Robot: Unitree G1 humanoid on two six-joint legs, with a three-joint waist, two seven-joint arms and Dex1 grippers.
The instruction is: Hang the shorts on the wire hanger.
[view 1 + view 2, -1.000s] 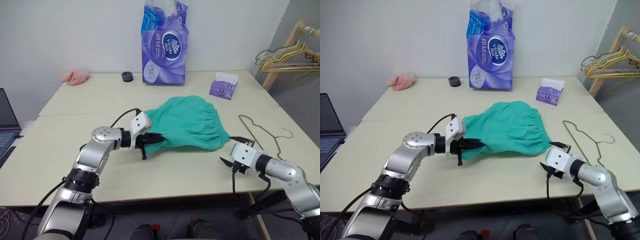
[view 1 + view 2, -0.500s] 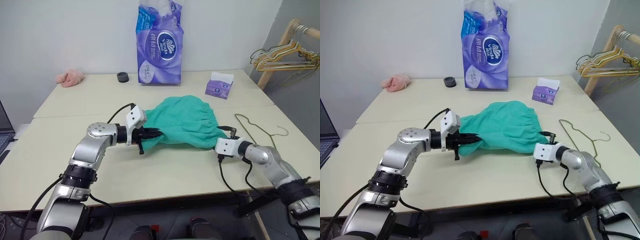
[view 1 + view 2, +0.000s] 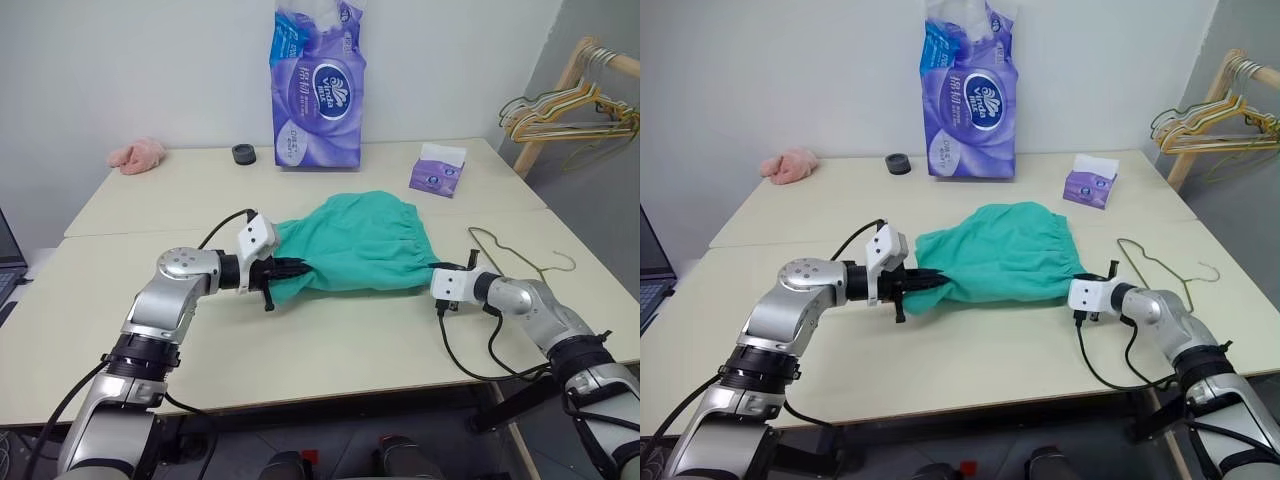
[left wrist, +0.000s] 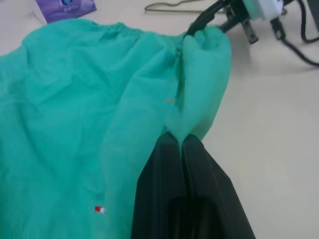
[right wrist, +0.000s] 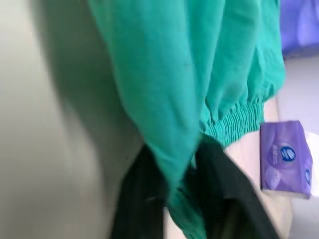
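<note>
Left gripper (image 4: 180, 142) pinched one end of the shorts (image 3: 350, 245) on the table (image 3: 330, 350); right gripper (image 5: 172, 194) apparently closing on the waistband corner, beside the wire hanger (image 3: 520, 265).

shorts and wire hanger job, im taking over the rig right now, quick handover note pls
Left pincer: shut on one corner of the shorts.
Right pincer: closing on the opposite corner, by the gathered waistband.
The shorts lie on the table, spread between both arms.
The wire hanger lies flat on the table beside the right arm, untouched.
Done: one corner gripped.
Left: lift the shorts and get them onto the hanger.
</note>
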